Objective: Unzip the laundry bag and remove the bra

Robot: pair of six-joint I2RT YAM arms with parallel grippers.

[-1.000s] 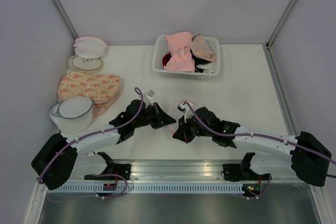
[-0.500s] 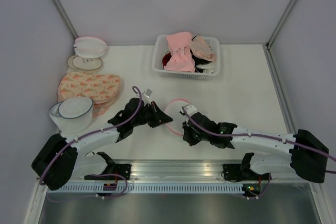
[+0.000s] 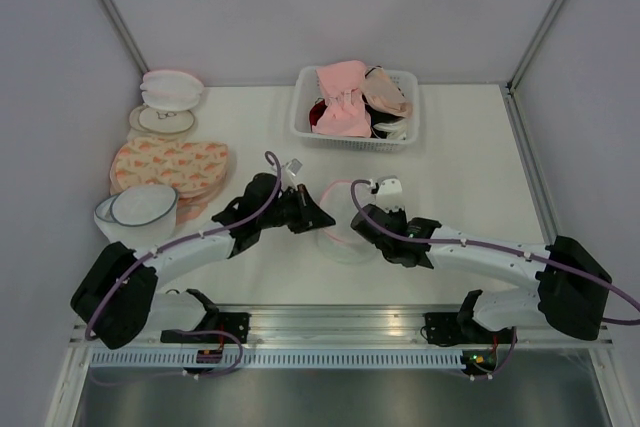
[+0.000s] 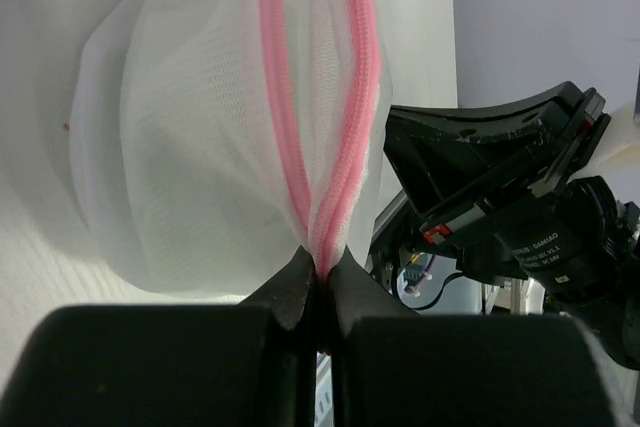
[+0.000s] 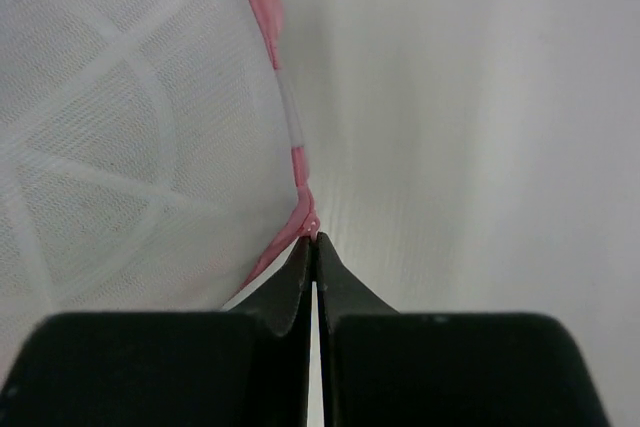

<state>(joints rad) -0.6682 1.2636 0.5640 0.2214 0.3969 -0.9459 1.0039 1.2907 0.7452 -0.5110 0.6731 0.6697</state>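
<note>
Laundry bag [image 4: 180, 147], domed white mesh, pink zipper trim [image 4: 352, 97] pinched by left end effector [image 4: 318, 272] and right end effector [image 5: 312, 240]

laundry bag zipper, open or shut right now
Partly open, it seems: on the laundry bag the two pink zipper edges bow apart above the left gripper pinching them. How far round, cannot tell.

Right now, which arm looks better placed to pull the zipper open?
Probably the right: the right gripper pinches a small pink tab on the laundry bag; the left gripper only clamps the pink trim, anchoring it.
</note>
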